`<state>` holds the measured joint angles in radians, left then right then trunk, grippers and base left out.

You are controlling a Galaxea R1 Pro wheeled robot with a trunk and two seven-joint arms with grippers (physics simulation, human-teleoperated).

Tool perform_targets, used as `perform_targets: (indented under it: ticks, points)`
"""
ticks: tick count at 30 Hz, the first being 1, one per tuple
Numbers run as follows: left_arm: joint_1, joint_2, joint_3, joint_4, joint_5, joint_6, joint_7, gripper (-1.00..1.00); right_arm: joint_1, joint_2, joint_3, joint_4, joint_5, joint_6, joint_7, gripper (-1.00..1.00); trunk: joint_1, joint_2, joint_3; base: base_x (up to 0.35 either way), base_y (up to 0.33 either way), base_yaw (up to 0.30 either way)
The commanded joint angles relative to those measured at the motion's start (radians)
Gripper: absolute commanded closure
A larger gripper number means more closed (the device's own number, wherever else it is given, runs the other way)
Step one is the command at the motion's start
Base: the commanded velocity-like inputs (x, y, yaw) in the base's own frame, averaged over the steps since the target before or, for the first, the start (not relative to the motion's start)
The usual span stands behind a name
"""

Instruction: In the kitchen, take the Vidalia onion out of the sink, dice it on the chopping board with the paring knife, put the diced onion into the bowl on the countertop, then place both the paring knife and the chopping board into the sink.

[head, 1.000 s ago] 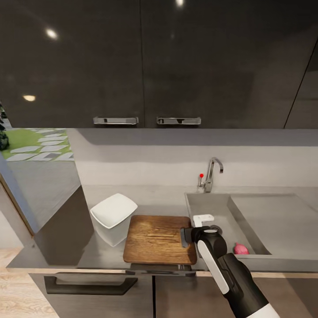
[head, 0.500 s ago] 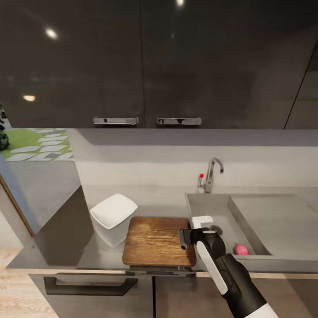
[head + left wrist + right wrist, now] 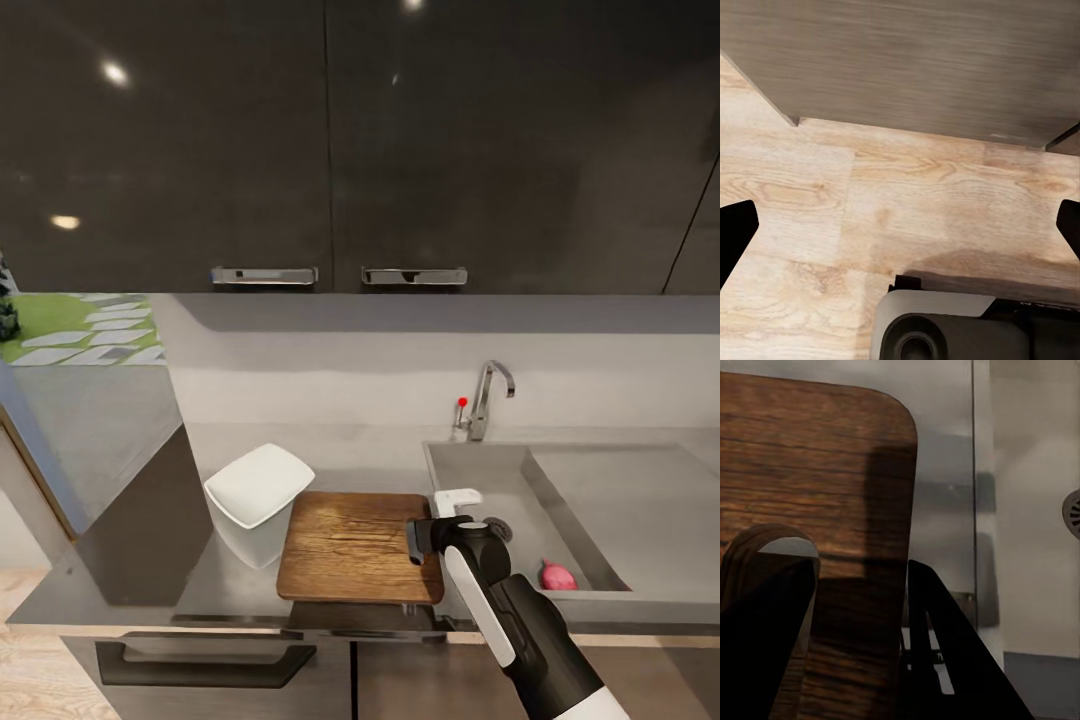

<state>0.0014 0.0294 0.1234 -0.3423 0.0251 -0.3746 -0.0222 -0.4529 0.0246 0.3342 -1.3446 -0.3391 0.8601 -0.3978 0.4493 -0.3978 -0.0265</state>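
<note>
Held above the grey tabletop [image 3: 380,455] is the rectangular dark brown wooden chopping board [image 3: 355,545] with visible grain, its long side along the front edge. Just beside its left far corner sits the white square bowl [image 3: 258,485] with flaring sides. To the board's right is the grey recessed sink [image 3: 480,480], with a chrome tap [image 3: 487,398] bearing a red-tipped lever behind it. The small round pinkish-red Vidalia onion [image 3: 558,576] rests in the basin near its front wall, well apart from the board. The right end effector [image 3: 420,538], on a black and white arm, hangs over the board's right edge; in the right wrist view its two dark fingers [image 3: 945,660] grip the board's rim, one in the oval slot handle [image 3: 784,547], the other against the outer edge. The left end effector [image 3: 900,225] points at pale wooden floor [image 3: 870,202], its finger tips spread wide at the frame edges.
</note>
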Motion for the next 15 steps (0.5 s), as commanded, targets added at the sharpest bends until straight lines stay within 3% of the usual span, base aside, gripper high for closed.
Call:
perform_targets:
  ticks: [1,8,15]
  points:
    - [0.000,0.000,0.002,-0.001,0.003,-0.001,-0.002,-1.00,-0.001,0.000,0.002,-0.001,-0.011,0.002,-0.010,1.00,0.001,-0.002,-0.002,0.001,0.001,0.000]
    - [0.000,0.000,0.002,-0.001,0.003,-0.001,-0.002,-1.00,-0.001,0.000,0.046,0.000,-0.011,0.002,-0.009,1.00,0.001,-0.002,-0.002,0.000,0.000,0.000]
    - [0.000,0.000,0.002,-0.001,0.003,-0.001,-0.002,-1.00,-0.001,-0.002,0.055,0.008,-0.017,-0.001,-0.008,1.00,0.001,-0.002,-0.002,0.000,0.000,0.000]
